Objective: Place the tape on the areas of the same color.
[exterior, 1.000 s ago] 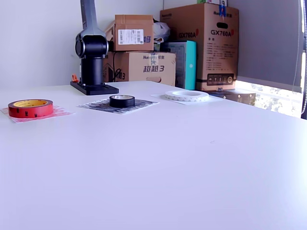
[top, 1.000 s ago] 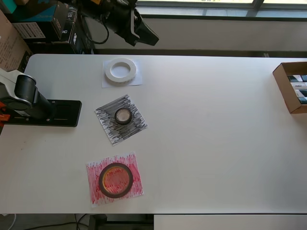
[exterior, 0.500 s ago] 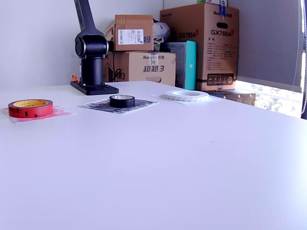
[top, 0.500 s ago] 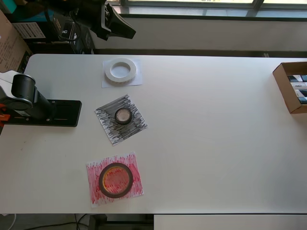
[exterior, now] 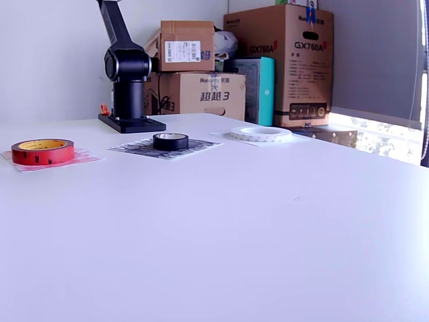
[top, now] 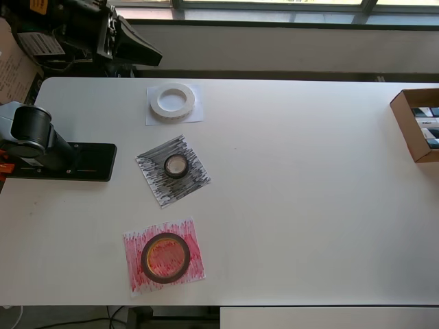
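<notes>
White tape ring [top: 172, 101] on white sheet [top: 193, 116], small black roll [top: 176, 165] on black-scribbled sheet [top: 159, 190], red-brown roll [top: 165, 257] on red-scribbled sheet [top: 134, 276], gripper [top: 147, 55] raised beyond the table's far edge, apparently empty, jaw spread unclear

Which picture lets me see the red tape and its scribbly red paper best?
The overhead view: the red tape sits inside the whole red sheet. The exterior view shows only the roll's side and a thin sliver of paper.
</notes>
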Controlling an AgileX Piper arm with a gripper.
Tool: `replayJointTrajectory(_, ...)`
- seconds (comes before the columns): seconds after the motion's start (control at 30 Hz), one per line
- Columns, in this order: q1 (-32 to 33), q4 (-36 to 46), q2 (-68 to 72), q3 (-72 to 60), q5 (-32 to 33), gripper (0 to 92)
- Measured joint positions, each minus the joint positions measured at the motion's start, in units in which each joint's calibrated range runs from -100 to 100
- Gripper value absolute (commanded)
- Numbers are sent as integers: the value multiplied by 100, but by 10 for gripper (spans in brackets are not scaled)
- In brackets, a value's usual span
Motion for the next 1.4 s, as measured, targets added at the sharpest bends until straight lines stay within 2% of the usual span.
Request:
replayJointTrajectory(0.57,-156,-158,-1543,1119,-257,10)
replayJointTrajectory(1.1,-156,-160,-2489,1616,-550,10)
replayJointTrajectory(1.27,-156,-453,-2887,2083,-695,10)
replayJointTrajectory(1.4,-156,-1006,-3343,2519,-719,9)
